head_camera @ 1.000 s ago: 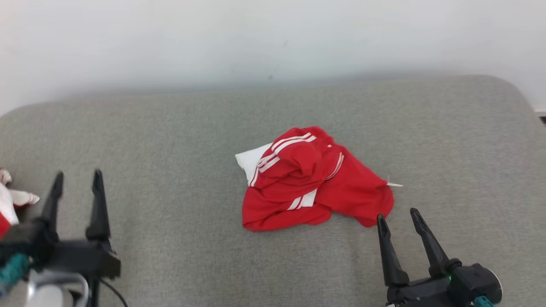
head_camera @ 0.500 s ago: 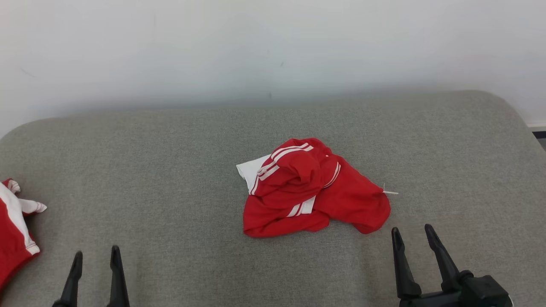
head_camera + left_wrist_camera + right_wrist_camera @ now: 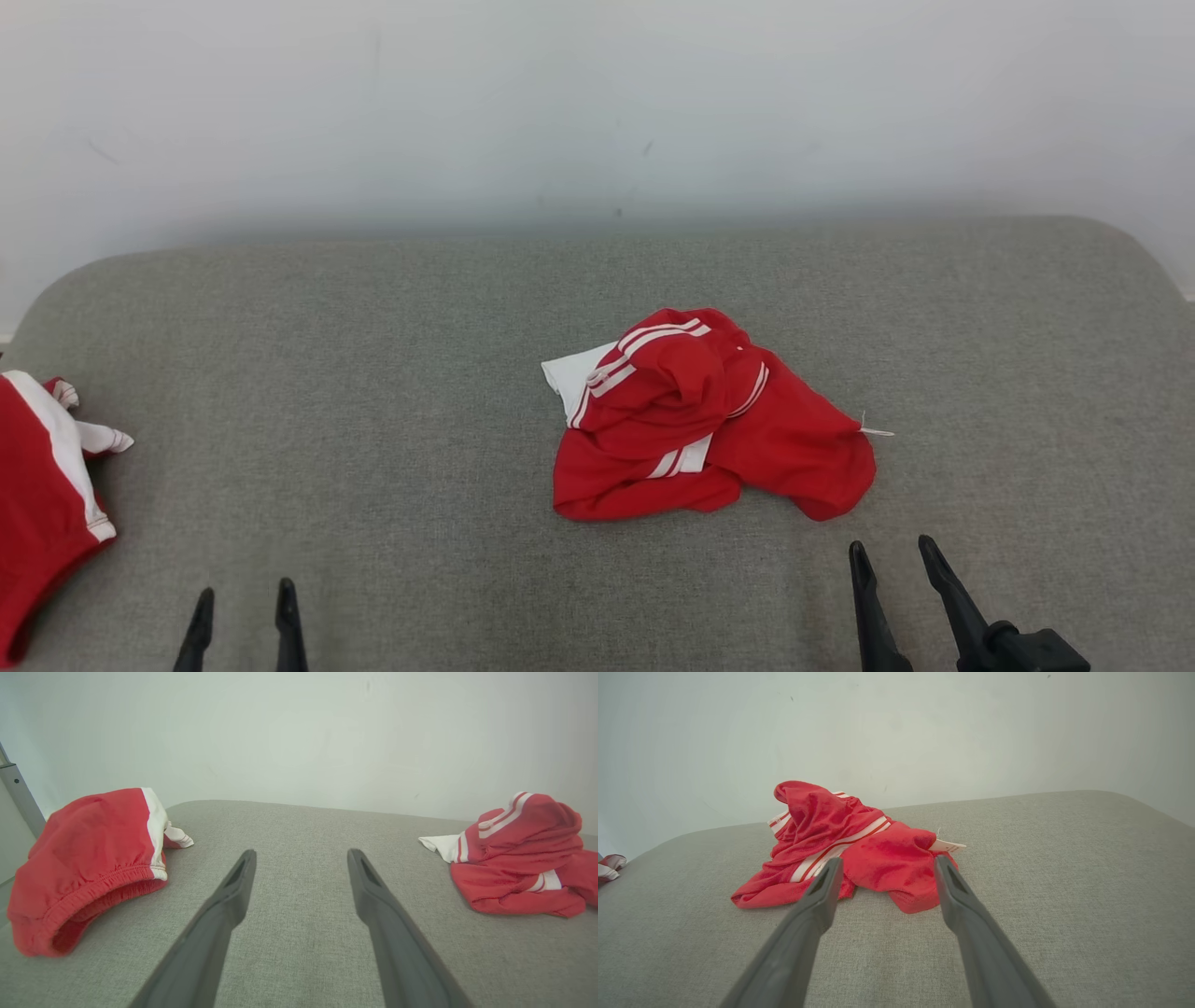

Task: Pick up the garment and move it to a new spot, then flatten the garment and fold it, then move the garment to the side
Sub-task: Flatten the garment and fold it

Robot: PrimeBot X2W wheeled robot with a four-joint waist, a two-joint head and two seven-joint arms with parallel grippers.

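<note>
The crumpled red garment (image 3: 709,420) with white stripes lies near the middle of the grey bench (image 3: 373,327), a little toward its right edge. The right gripper (image 3: 889,543) is by the near edge, jaws apart, tips just short of the garment's near right fold. The left gripper (image 3: 245,588), jaws also apart, is well apart from it, nearer a second red garment (image 3: 42,495) at the left edge.

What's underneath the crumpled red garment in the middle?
The crumpled red garment lies on the grey cushion. A white panel pokes out from beneath its left edge, a white tag at its right. Anything beneath the bunched folds is covered.
</note>
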